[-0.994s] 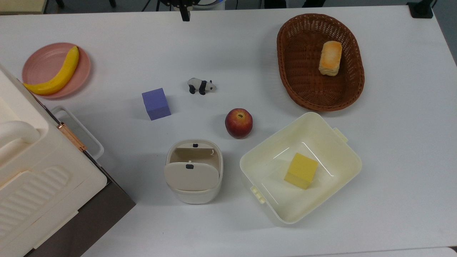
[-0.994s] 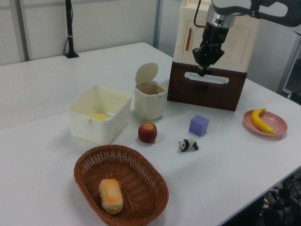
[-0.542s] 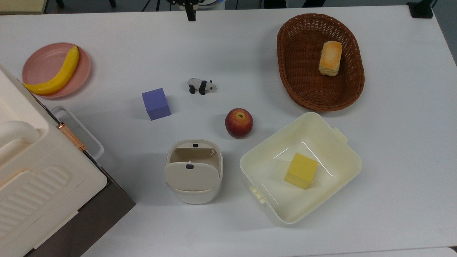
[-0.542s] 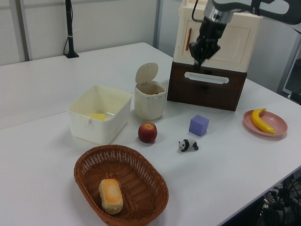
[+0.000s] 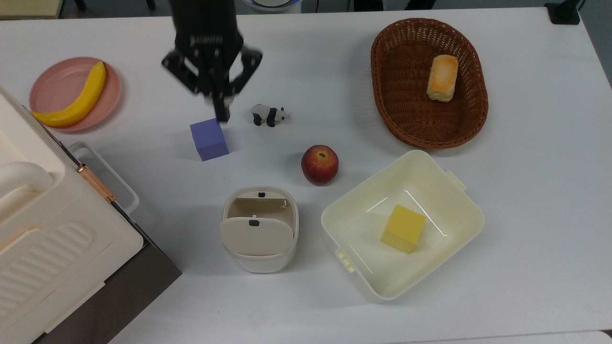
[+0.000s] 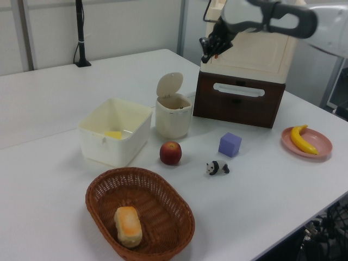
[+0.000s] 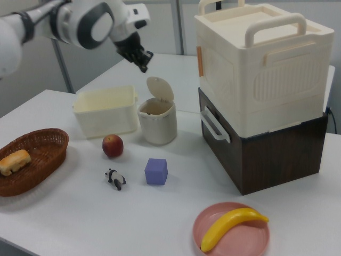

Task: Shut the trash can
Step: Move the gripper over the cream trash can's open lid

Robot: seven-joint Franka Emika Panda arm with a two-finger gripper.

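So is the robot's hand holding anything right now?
No, the hand holds nothing; it hangs in the air above the table near the purple cube.

the black two-finger claw [image 5: 222, 113] has swung further into the top view, from that view's far edge down to just beside the purple foam cube [image 5: 209, 139]. in the left view the claw [image 6: 206, 56] has moved up and to the left view's left, nearer the small cream-white plastic trash can [image 6: 173, 116].

Cream trash can [image 5: 260, 229], lid upright
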